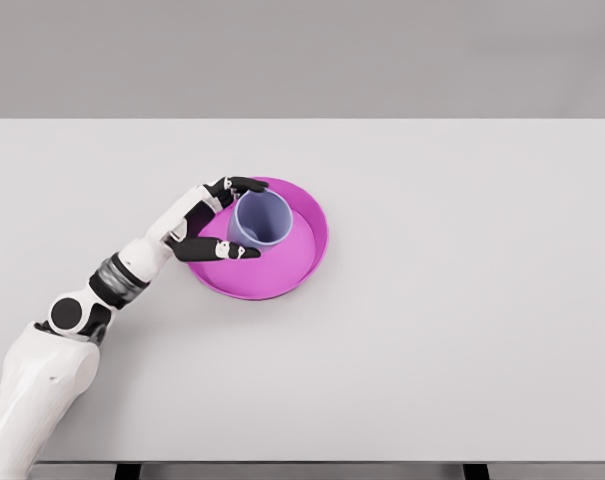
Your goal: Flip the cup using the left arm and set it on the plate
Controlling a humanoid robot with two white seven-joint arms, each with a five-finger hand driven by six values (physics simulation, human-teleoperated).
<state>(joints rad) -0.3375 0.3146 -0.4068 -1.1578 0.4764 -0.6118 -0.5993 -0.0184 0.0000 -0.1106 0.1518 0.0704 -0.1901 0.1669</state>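
I am running the left arm [92,300] in from the lower left, across the tabletop [462,330], so that the forearm is angling up and to the right toward the plate. The right arm is not showing in the head view.

The left robot hand [214,220] is sitting at the plate's left side. Its fingers [244,185] are wrapping the far side of the cup, while the thumb [222,250] is lying along the near side. I am reading this as a grasp on the cup, though I cannot tell how firmly the pads are pressing. The hand is coming at the wall from the side, which is leaving the mouth clear.

The cup [262,218] is sitting over the magenta plate [307,262], left of the plate's middle, with its open mouth facing up toward the camera. I am judging the flip as done, since the inside is showing. Whether its base is resting on the plate or hanging just above it, I cannot tell from this angle.

The plate is lying flat on the tabletop, left of centre. Its raised rim is likely keeping the cup from sliding off once I am letting go.
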